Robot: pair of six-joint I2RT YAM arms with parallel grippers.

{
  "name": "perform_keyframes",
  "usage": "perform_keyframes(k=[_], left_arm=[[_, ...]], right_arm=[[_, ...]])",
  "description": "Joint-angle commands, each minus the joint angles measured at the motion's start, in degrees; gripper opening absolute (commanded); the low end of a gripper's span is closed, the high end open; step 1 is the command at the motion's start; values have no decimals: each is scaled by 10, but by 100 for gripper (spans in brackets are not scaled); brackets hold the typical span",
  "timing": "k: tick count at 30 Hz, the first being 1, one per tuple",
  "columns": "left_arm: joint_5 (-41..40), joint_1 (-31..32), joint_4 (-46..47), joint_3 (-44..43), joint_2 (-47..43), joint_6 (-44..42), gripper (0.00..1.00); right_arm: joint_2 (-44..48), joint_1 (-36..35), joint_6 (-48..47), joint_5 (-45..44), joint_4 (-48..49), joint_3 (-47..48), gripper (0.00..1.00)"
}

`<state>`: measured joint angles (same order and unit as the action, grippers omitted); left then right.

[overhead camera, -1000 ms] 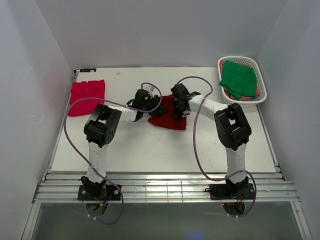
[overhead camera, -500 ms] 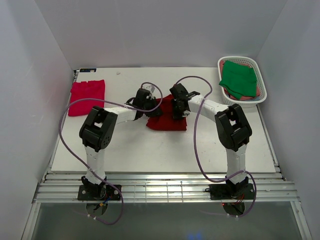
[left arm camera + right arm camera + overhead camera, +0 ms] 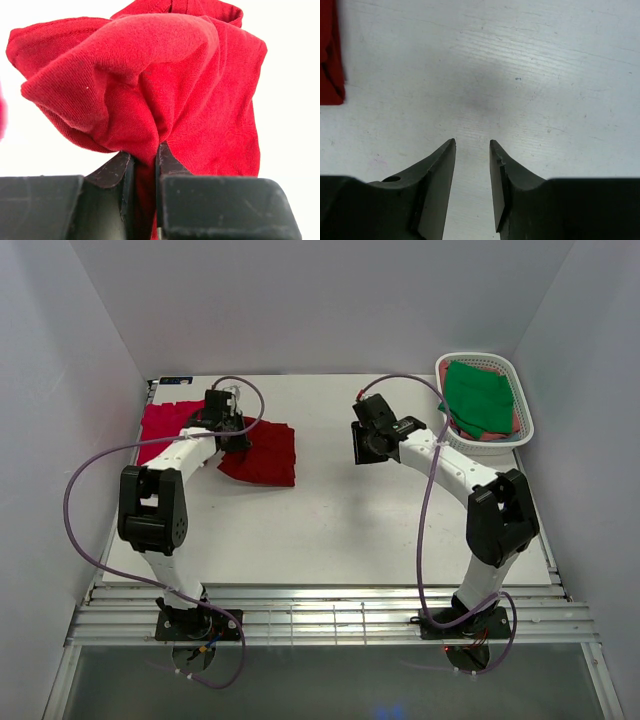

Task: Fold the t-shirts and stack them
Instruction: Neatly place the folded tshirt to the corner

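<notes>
- From above, on the white surface [image 3: 350,530], my left claw [image 3: 230,435] holds the dark red t-shirt [image 3: 268,455] just beside the pinkish-red t-shirt [image 3: 165,425]; I should lay it squarely on top.
- Left wrist: jaws clamped on a bunched fold; I'd lower it flat before releasing.
- Right wrist: right claw [image 3: 472,145] apart, empty, above the surface.

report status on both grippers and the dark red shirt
Left gripper shut on dark red t-shirt, bunched near pinkish-red t-shirt. Right gripper open, over the table. Nothing in the way.
</notes>
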<state>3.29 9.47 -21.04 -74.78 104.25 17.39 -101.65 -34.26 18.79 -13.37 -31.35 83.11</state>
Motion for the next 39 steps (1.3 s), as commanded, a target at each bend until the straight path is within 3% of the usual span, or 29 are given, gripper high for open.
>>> perform_keyframes(k=[1, 13, 14, 22, 39], left_arm=[[-10, -18, -44, -33, -38, -54, 0], [-9, -94, -88, -156, -27, -120, 0], [-7, -122, -91, -163, -26, -125, 0], [16, -178, -88, -218, 4, -118, 0], [72, -294, -52, -223, 72, -92, 0]], right_arm=[[23, -1, -7, 7, 7, -27, 40], [50, -1, 1, 48, 44, -97, 40], [50, -1, 4, 50, 45, -100, 40], [60, -8, 6, 60, 45, -117, 40], [94, -17, 11, 76, 44, -151, 39]])
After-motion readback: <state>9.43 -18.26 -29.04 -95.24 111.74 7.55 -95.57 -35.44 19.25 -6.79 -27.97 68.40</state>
